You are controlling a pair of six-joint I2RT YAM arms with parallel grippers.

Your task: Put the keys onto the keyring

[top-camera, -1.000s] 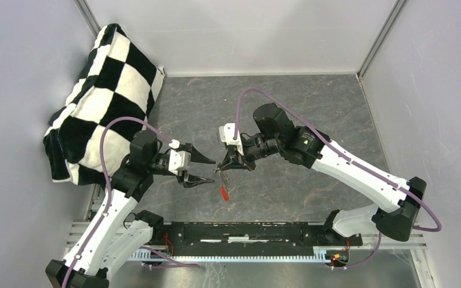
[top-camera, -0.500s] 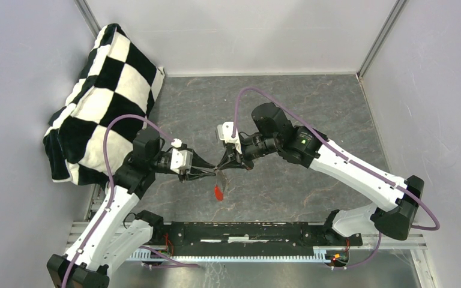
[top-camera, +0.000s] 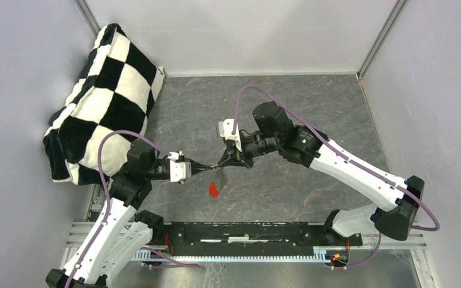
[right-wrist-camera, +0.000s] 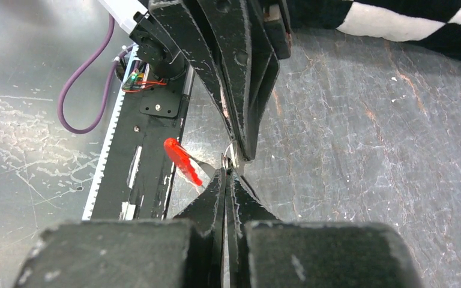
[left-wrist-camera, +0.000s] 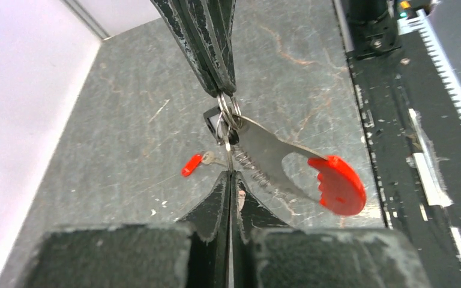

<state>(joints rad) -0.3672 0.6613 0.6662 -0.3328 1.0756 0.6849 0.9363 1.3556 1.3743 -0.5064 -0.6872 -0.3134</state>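
the keyring [left-wrist-camera: 264,153] hangs mid-air, pinched from two sides now. the right gripper [left-wrist-camera: 226,90] is clamped on the wire loop at the far side. the left gripper [left-wrist-camera: 231,175], which was wide open a second ago, has snapped together on the loop's near edge. the keyring's red end sticks out to the left gripper's right. a black-headed key [left-wrist-camera: 211,119] sits right at the loop, just left of the right fingertips (can't tell if it's actually threaded). the red-headed key [left-wrist-camera: 192,165] lies loose on the tabletop [left-wrist-camera: 114,120], left of the left fingertips. my guess: the two-handed hold is set for prying the loop open, and the red key isn't on yet.
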